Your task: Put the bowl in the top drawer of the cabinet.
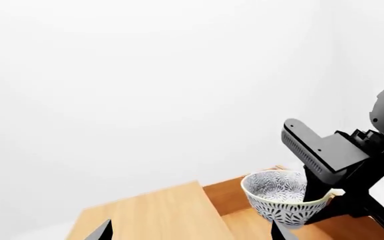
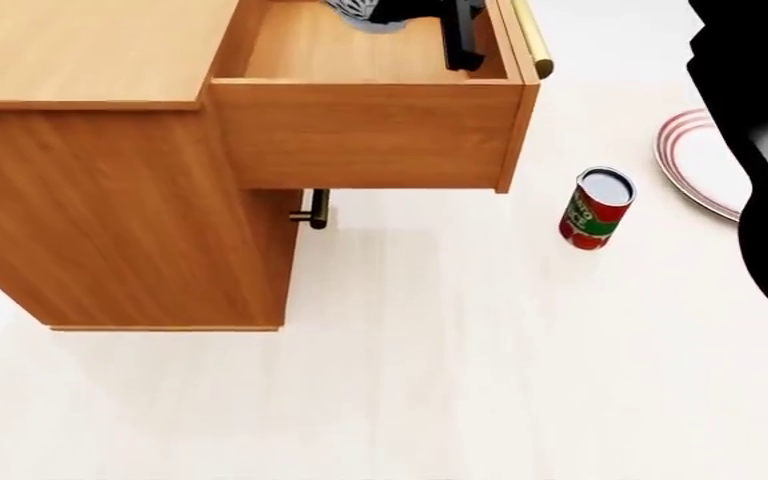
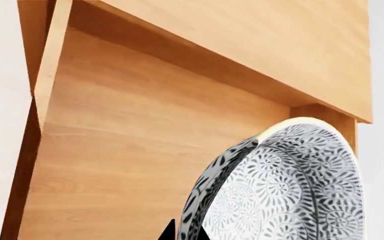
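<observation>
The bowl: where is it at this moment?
In the left wrist view, the bowl hangs in the right gripper over the open top drawer, beside the cabinet top.

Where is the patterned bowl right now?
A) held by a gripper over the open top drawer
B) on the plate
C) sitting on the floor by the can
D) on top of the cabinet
A: the left wrist view shows the bowl gripped at its rim by the right gripper, above the open top drawer.

Head overhead; both wrists near, sharing bowl [image 1: 282, 199] above top drawer [image 2: 357, 50].
</observation>
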### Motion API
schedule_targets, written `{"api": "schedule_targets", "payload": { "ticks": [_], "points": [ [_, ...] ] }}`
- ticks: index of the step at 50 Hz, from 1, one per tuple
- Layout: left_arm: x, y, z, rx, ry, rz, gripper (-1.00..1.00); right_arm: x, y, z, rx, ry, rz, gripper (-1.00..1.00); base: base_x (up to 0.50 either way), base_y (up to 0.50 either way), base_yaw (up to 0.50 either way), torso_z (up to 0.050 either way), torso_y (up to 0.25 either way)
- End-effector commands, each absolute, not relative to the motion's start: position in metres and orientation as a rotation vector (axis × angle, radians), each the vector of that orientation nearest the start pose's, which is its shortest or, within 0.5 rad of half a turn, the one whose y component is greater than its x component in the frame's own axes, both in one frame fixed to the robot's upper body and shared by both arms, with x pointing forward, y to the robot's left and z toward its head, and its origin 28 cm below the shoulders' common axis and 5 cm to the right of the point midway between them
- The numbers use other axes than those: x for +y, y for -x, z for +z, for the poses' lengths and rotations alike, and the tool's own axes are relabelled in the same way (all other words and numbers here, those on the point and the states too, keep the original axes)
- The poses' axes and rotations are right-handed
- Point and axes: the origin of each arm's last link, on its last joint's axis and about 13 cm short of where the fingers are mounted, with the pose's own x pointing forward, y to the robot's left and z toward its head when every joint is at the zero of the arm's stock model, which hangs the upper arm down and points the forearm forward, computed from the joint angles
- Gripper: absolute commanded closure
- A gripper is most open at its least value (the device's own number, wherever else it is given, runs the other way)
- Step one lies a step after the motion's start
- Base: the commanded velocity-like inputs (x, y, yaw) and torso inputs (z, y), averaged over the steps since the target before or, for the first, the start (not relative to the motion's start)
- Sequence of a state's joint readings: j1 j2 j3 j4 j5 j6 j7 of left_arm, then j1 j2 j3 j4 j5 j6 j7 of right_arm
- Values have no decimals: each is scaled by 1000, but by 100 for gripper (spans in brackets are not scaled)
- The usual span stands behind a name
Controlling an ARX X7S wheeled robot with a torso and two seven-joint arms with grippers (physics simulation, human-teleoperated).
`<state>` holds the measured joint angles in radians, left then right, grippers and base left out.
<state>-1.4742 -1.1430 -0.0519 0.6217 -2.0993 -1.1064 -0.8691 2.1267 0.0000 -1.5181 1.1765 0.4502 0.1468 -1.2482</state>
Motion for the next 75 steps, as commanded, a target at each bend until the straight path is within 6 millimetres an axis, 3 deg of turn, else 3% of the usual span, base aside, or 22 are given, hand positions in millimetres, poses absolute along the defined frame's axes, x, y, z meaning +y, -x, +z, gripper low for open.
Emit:
{"api": "schedule_targets", "payload": {
  "ticks": [1,16,17,38,60,75],
  "points": [
    [298,-110,386,-451,-179,-207,-100,-55,-375,504,200,1335,1042,100,0,0,0,0,-96],
    [298,-106,387,-449,-169,-214,-100,-55,-376,502,201,1320,1051,100,0,0,0,0,-19],
    [298,-108,385,-449,-168,-213,-100,-55,-376,502,198,1319,1047,-100,0,0,0,0,0],
    [298,-113,380,-439,-163,-216,-100,-57,-374,506,179,1317,1025,-100,0,0,0,0,4],
    [297,-116,377,-432,-162,-223,-100,-59,-373,509,189,1308,1027,-100,0,0,0,0,241],
    [298,-117,373,-422,-147,-218,-100,-70,-369,522,-35,1209,1021,-100,0,0,0,0,250]
  ]
}}
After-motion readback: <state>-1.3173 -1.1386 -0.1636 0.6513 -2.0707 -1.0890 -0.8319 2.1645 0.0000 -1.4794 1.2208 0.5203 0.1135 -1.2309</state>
